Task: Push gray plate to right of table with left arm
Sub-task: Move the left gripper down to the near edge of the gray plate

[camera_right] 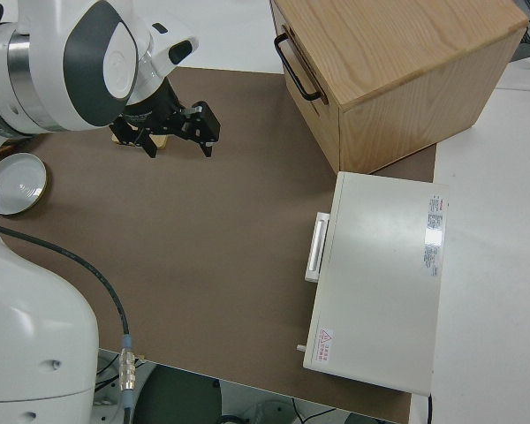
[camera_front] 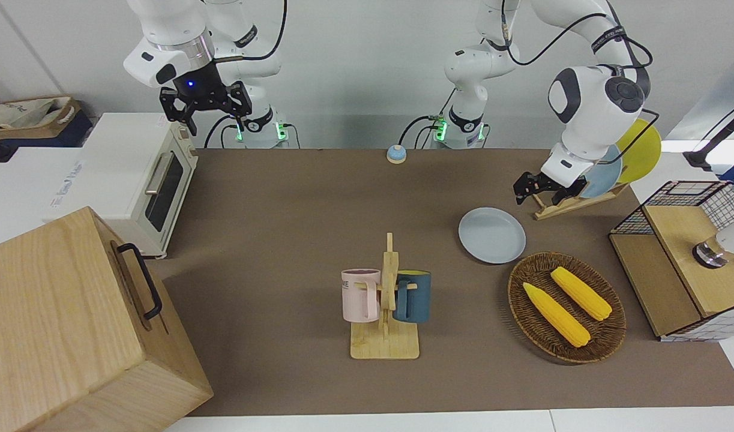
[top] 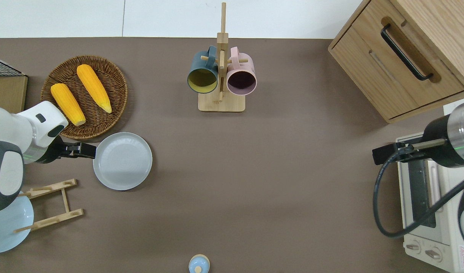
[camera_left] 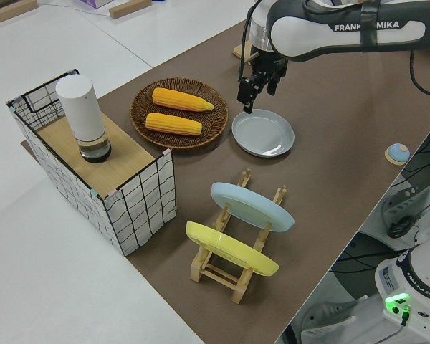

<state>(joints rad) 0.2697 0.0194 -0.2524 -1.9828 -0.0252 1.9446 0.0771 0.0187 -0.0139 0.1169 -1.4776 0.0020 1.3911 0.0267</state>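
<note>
The gray plate (top: 122, 160) lies flat on the brown tabletop (top: 277, 182) toward the left arm's end, about midway between the edge nearest the robots and the farthest edge. The left pincer (top: 88, 150) hovers well above the height of the plate's rim on the side facing that end of the tabletop; its black fingers (camera_left: 246, 95) are spread wide with nothing between them, and they do not touch the rim. Just beside the plate, farther from the robots, a wicker basket (top: 115, 76) holds two yellow corn cobs (top: 93, 88). Nearer to the robots stands a wooden plate rack (camera_left: 226, 269) carrying a sky-blue plate (camera_left: 252, 206) and a yellow plate (camera_left: 229, 249). A wooden mug rack (camera_front: 386, 324) with a pink mug (camera_front: 360, 294) and a dark blue mug (camera_front: 412, 296) stands near the middle of the farthest edge. The right arm is parked, its pincer (camera_front: 206, 105) spread open.
</note>
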